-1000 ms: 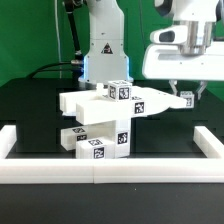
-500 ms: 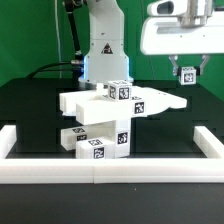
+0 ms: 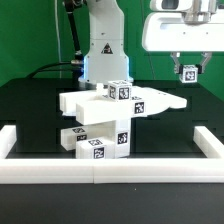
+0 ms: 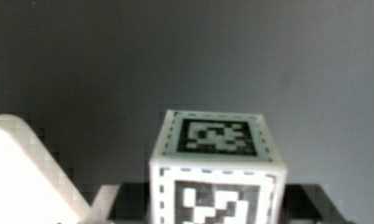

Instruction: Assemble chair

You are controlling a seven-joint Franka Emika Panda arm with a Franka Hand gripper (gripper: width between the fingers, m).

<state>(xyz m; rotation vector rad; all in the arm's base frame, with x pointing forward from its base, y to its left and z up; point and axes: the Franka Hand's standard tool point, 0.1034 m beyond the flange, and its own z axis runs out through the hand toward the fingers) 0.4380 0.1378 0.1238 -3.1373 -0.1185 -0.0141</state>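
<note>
Chair position: the chair [image 3: 108, 122], a stack of white blocks and bars with black-and-white tags, stands on the black table [image 3: 30, 105], near the middle of the exterior view and just behind the front rail.
Chair shape: a flat slab [image 3: 150, 103] lies across the upper part and reaches toward the exterior view's right; a tagged cube [image 3: 120, 92] sits on the top, and two more tagged blocks are at the bottom.
Gripper position: the gripper [image 3: 187, 72] hangs in the air at the exterior view's upper right, above the slab's right end and well apart from it.
Gripper state: the two fingers close on a small tagged cube [image 4: 214, 170]; in the exterior view this cube shows as a little tag between the fingertips.
Wrist view: the small tagged cube fills the lower middle of the picture, with a tag on its top face and one on its front face; a white sloped part [image 4: 27, 170] is beside it, and which piece this is cannot be told.
Surroundings: a long low white border rail [image 3: 110, 168] runs along the front and turns up at both sides; the base of the white robot arm [image 3: 103, 45] stands behind the chair.
In the way: the air between the gripper and the slab is free.
</note>
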